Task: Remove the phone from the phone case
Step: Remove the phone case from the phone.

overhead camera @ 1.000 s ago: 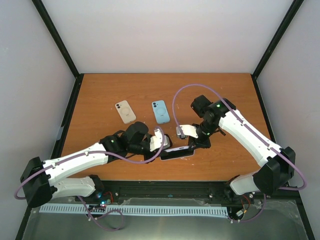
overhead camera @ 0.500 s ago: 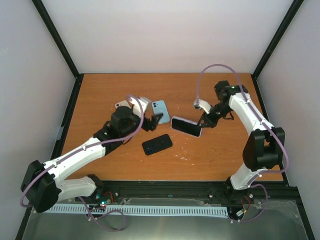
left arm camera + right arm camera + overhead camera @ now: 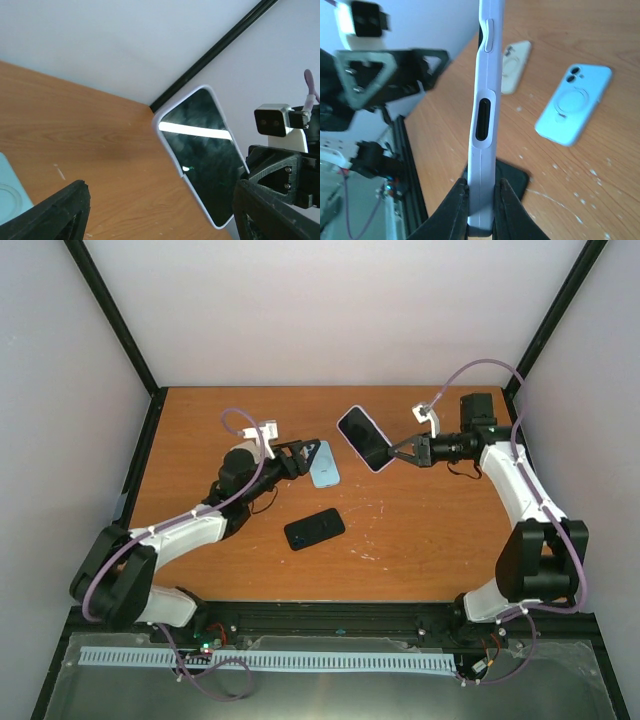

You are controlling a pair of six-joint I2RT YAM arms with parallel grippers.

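Pale lilac plastic is what I see first: the phone case (image 3: 362,438) is up in the air over the far middle of the wooden table (image 3: 440,530), tilted, its glossy dark face turned toward the left arm. The right gripper (image 3: 393,452) is clamped on one edge of it. In the right wrist view the two fingers pinch it across its thickness, and the case shows edge-on, with an oval cut-out and a raised button cover.

The left gripper (image 3: 160,210) hangs close by with its fingers spread wide and nothing between them, pointed at the case's dark face. Below it a light blue phone case (image 3: 322,466) lies back-up on the table, with a beige phone case (image 3: 516,67) beside it. Nearer to me, about mid-table, a black phone (image 3: 314,528) lies flat, well apart from both grippers.

I cannot tell for certain whether the dark face in the lifted case is a screen or only a lining, though it throws back a bright streak like glass. If the black phone on the table belongs to this case, I judge the removal itself done, and what is left is to set the shell down. If a phone sits inside, the next move calls for the left fingers to close on a rim or corner while the right holds firm. Then the soft rim gets peeled back, low over the table in case of a slip.
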